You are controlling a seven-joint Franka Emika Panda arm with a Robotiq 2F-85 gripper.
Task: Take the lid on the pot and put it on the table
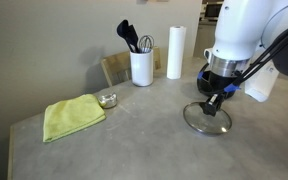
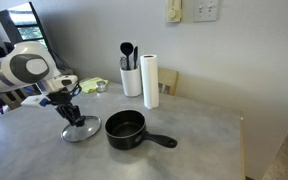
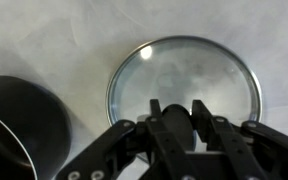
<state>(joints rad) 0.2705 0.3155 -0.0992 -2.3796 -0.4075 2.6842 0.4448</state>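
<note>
Lid (image 3: pixel 184 70) lies flat on the table (image 3: pixel 54 35), rim down on the grey surface, and sits just beside the pot (image 3: pixel 14 125) without touching it as far as I can see. In an exterior view the pot (image 2: pixel 124 126) stands upright with its mouth open and its long handle (image 2: pixel 162 141) pointing away from the lid (image 2: pixel 81 131).

My gripper (image 3: pixel 177 110) hangs straight over the middle of the glass. In the wrist view my fingers (image 3: pixel 156 108) are drawn in narrow, one on each side of the dark spot where the knob should be. My own parts hide the knob there, so I cannot tell whether I am clamped on it or only standing close around it. In both exterior views my gripper (image 1: pixel 215 101) (image 2: pixel 72 108) reaches down to the top of the lid (image 1: pixel 206 119).

Further along the table (image 1: pixel 134 145) are a yellow cloth (image 1: pixel 72 116), a small metal bowl (image 1: pixel 108 99), a white utensil holder (image 1: pixel 141 68) with dark tools, and a paper towel roll (image 1: pixel 175 52), all well apart from the lid.
</note>
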